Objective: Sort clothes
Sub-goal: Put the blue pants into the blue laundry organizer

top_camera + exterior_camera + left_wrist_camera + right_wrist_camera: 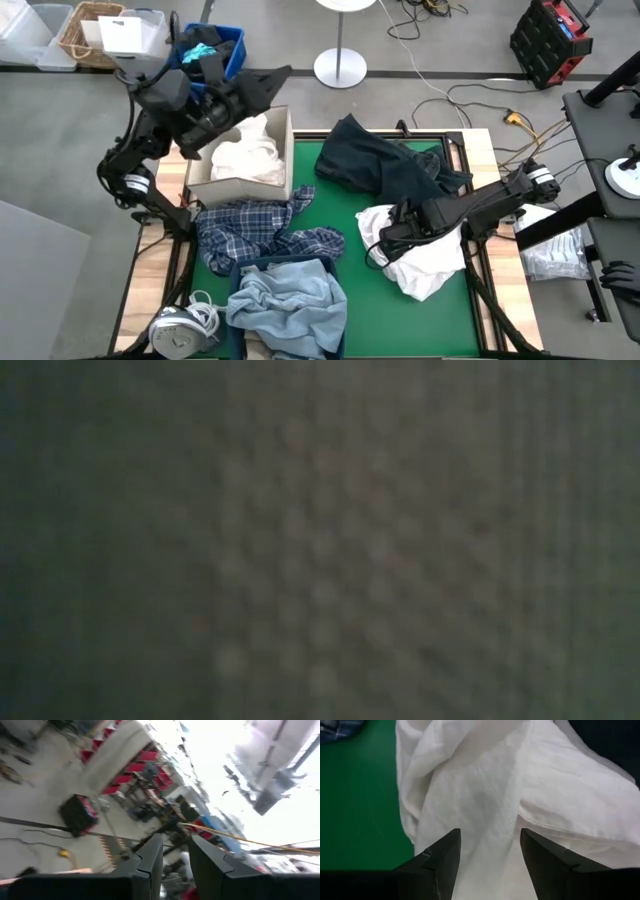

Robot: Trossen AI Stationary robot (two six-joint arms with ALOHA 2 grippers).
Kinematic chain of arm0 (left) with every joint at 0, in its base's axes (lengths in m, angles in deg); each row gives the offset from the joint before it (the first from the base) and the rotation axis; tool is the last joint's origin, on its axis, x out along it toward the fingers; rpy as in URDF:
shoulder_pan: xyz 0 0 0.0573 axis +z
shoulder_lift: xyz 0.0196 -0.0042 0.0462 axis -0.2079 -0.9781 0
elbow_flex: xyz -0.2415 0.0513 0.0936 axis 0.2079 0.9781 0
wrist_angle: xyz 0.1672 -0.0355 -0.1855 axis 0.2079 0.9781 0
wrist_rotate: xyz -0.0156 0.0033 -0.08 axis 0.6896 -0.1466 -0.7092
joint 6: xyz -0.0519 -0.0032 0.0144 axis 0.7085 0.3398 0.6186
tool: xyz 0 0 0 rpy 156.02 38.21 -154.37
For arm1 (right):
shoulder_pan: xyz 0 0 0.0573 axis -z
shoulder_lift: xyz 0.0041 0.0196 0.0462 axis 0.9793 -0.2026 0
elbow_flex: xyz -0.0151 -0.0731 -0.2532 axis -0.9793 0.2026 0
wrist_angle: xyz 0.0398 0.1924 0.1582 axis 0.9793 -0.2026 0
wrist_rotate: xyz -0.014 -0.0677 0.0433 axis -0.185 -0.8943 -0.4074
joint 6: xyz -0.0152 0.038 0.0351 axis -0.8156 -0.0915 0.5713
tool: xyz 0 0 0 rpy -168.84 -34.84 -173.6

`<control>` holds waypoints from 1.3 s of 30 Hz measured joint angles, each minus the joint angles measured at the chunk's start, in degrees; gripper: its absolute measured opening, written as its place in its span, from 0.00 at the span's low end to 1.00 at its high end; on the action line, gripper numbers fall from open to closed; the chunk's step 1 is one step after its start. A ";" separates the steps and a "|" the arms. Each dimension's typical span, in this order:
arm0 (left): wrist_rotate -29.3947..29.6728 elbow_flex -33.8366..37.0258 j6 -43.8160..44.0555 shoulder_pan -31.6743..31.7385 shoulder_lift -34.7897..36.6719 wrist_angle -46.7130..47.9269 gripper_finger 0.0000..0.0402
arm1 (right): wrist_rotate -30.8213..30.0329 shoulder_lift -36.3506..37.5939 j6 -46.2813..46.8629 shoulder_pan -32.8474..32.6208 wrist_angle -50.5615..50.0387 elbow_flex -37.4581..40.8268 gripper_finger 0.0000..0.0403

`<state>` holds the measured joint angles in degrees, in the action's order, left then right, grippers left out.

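A white shirt (425, 262) lies crumpled at the right of the green mat (365, 300). My right gripper (392, 232) is low over its left part, open, with a raised fold (487, 805) of the cloth between its fingers. A dark navy piece (385, 160) lies at the mat's far side. A plaid shirt (262, 238) lies left of centre. Light blue denim (290, 300) fills a bin at the near edge. More white cloth (248, 150) lies in a cardboard box (240, 186). My left gripper (268, 85) hangs raised above that box, open, with nothing between its fingers (152, 865). My right gripper comes at the white shirt slanting down from the table's right side. Its open fingers (447, 852) stand on either side of the raised fold. I cannot tell whether they touch the cloth.
A blue bin (232, 52) with a black and teal bundle (203, 52) stands beyond the far left corner, beside a wicker basket (85, 30). A white corded object (180, 325) lies at the near left corner. A grey woven surface fills the low view.
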<state>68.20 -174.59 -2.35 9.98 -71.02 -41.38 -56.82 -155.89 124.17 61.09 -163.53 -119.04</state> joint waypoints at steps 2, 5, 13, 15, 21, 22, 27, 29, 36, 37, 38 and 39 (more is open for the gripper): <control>-1.33 0.00 -1.52 -0.22 0.04 -0.08 0.19 | 0.00 0.00 -0.54 -0.01 -0.08 -0.11 0.49; -1.55 0.01 -7.08 -0.45 0.02 1.73 0.19 | 0.86 0.27 -1.30 -0.01 -0.63 -1.22 0.49; -3.09 0.02 -31.25 -0.44 -0.03 10.68 0.19 | 6.65 2.60 2.66 -1.21 -8.19 -8.81 0.51; -3.07 0.02 -32.04 -0.40 -0.04 13.73 0.19 | 7.32 3.50 4.70 -2.04 -8.40 -9.13 0.54; -3.07 0.02 -39.87 -0.28 -0.07 23.38 0.19 | 4.67 3.22 6.65 -3.66 -7.53 -5.43 0.61; -3.07 0.02 -40.31 -0.28 -0.07 24.52 0.19 | 4.06 3.00 6.65 -3.64 -6.84 -4.42 0.63; -3.07 0.02 -40.90 -0.22 -0.09 25.79 0.19 | 2.96 1.50 6.54 -3.48 -3.80 -0.14 0.67; -3.02 0.02 -41.93 -0.22 -0.09 25.69 0.19 | 2.95 1.37 6.52 -3.48 -3.18 1.08 0.67; -2.56 0.02 -42.72 -0.20 -0.09 25.56 0.19 | 2.91 1.29 6.14 -3.48 -2.66 2.00 0.64; -2.56 0.02 -43.09 -0.20 -0.09 25.61 0.19 | 2.91 1.29 6.08 -3.43 -2.67 1.92 0.64; -2.56 0.02 -43.44 -0.20 -0.09 25.63 0.19 | 2.90 1.29 6.06 -3.37 -2.64 1.82 0.64; -2.56 0.02 -43.78 -0.20 -0.09 25.67 0.19 | 2.89 1.29 6.04 -3.37 -2.67 1.75 0.64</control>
<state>65.64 -174.57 -46.14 9.78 -71.11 -15.71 -53.93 -154.60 130.21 57.71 -166.20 -117.29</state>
